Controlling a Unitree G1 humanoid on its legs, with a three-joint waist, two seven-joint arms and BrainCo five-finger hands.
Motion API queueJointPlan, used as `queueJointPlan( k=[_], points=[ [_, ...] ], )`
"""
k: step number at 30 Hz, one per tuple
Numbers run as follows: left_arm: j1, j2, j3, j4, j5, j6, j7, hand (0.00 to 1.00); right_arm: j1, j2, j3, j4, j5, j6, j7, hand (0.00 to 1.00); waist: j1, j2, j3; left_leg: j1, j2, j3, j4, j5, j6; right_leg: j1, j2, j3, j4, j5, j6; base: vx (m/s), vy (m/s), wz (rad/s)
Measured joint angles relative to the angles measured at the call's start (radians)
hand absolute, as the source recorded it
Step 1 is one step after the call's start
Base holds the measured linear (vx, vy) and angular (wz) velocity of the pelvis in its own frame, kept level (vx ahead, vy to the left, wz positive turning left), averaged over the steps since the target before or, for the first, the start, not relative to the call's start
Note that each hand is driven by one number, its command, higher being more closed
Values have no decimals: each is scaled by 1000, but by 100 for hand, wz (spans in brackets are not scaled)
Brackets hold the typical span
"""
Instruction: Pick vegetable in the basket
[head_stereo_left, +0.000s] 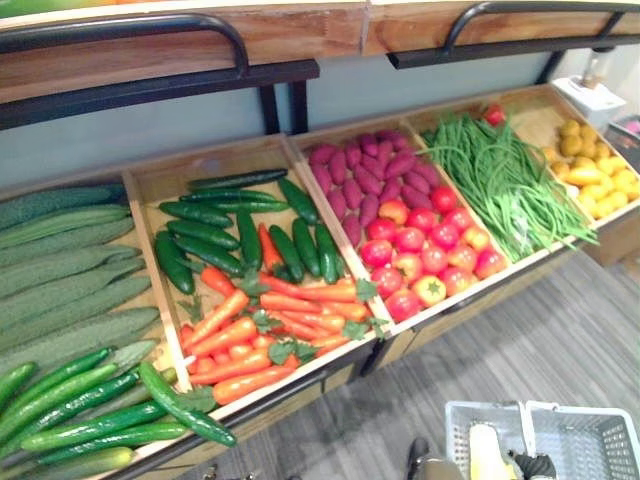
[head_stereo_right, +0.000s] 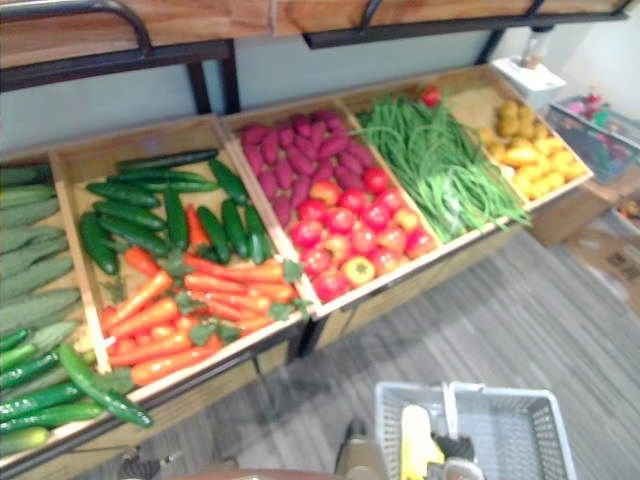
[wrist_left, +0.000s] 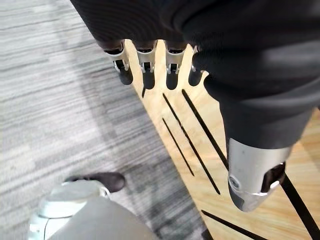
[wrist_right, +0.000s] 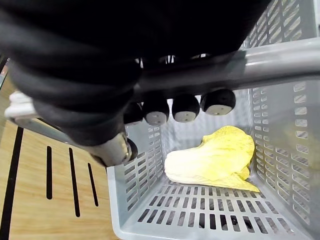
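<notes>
A grey slotted basket (head_stereo_left: 590, 440) hangs low at the right, in front of the vegetable stand. Inside it lies a pale yellow leafy cabbage (wrist_right: 215, 155), also seen from above as a cabbage (head_stereo_right: 417, 440). My right hand (wrist_right: 185, 107) has its fingers curled round the basket's grey handle (wrist_right: 270, 60). My left hand (wrist_left: 145, 70) hangs beside the stand's light wooden panel (wrist_left: 200, 135), fingers straight and holding nothing. On the stand lie dark cucumbers (head_stereo_left: 215, 235), carrots (head_stereo_left: 250, 335), purple sweet potatoes (head_stereo_left: 360, 175), tomatoes (head_stereo_left: 425, 250), green beans (head_stereo_left: 500, 185) and yellow fruit (head_stereo_left: 595, 170).
Long pale green gourds (head_stereo_left: 60, 270) and slim cucumbers (head_stereo_left: 90, 405) fill the leftmost crate. A wooden shelf with black rails (head_stereo_left: 150, 35) overhangs the back of the stand. Grey striped floor (head_stereo_left: 520, 340) runs along the front.
</notes>
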Motion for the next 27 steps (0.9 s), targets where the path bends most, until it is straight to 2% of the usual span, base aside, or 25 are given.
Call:
queueJointPlan(
  k=[1,2,3,4,5,6,8,11,14,16,17,20,22,23,27],
  points=[
    [-3,-12,6,3,0,-2,-1,0,9,7,-29,11,0,5,-3,100,11,8,-4,-1,29,-35,-2,-13,-23,22,15,12,30,-114,31,128,-493,83],
    [-3,-48,10,1,0,-4,-1,0,19,2,-45,7,0,6,-4,100,23,30,-13,-18,63,-59,-8,-13,-46,21,47,-12,33,-180,26,154,-559,68],
    [-6,-69,16,5,0,-2,-1,0,16,-5,-54,6,0,6,-4,100,26,41,-7,-25,80,-76,-11,-4,-59,19,60,-36,37,-197,17,144,-472,70],
    [-3,-83,36,13,1,2,-3,0,18,-10,-76,-3,0,7,-5,100,23,69,-13,-35,102,-83,-25,43,-74,19,70,-88,57,-227,0,104,-375,104],
    [4,-83,56,11,-1,1,1,0,27,-10,-104,0,0,17,-5,100,24,79,-19,-34,115,-75,-65,114,-82,31,72,-127,81,-252,-15,78,-309,103],
    [6,-85,61,11,-1,0,2,0,27,-10,-105,2,0,18,-6,100,24,80,-19,-34,117,-75,-70,124,-84,36,74,-137,81,-255,-17,61,-304,82],
    [26,-98,105,10,-9,1,3,0,18,-7,-100,7,-3,20,-4,100,26,88,-24,-42,144,-74,-91,187,-91,61,102,-187,63,-265,-35,32,-225,49],
    [41,-131,128,10,-17,2,4,0,16,-7,-97,7,-1,19,-6,100,24,97,-34,-61,158,-58,-94,218,-84,88,113,-232,38,-267,-42,20,-124,45],
    [52,-133,145,4,-20,3,5,0,15,-6,-115,8,0,18,-13,100,24,90,-43,-73,145,99,-97,257,-43,108,96,-270,18,-266,-46,-15,-25,42],
    [52,-127,138,11,-21,9,4,0,13,-10,-129,15,0,17,-13,100,21,75,-53,-73,122,213,-127,293,-23,110,81,-282,-6,-264,-42,-19,43,29],
    [52,-129,140,21,-42,12,4,0,14,-19,-150,28,1,16,-12,100,20,88,-67,-68,116,244,-154,299,-17,116,81,-288,-29,-248,-30,-8,80,20],
    [56,-130,172,24,-56,22,9,0,16,-37,-209,62,1,17,-4,100,14,101,-80,-49,99,245,-209,312,-22,140,78,-303,-68,-222,-24,19,76,20],
    [53,-125,273,47,-57,30,28,0,12,-41,-270,88,0,18,-1,100,-5,95,-86,-53,77,242,-211,311,-23,155,61,-313,-90,-208,-14,33,89,22],
    [44,-116,364,56,-66,45,40,0,17,-39,-303,96,1,20,0,100,-8,92,-93,-54,64,243,-211,311,-23,164,52,-315,-103,-195,-11,45,99,13],
    [4,-49,534,52,-138,58,97,0,20,-38,-340,135,1,27,0,100,-11,74,-101,-53,52,242,-211,307,-24,182,43,-321,-119,-183,-6,18,48,9]
  ],
)
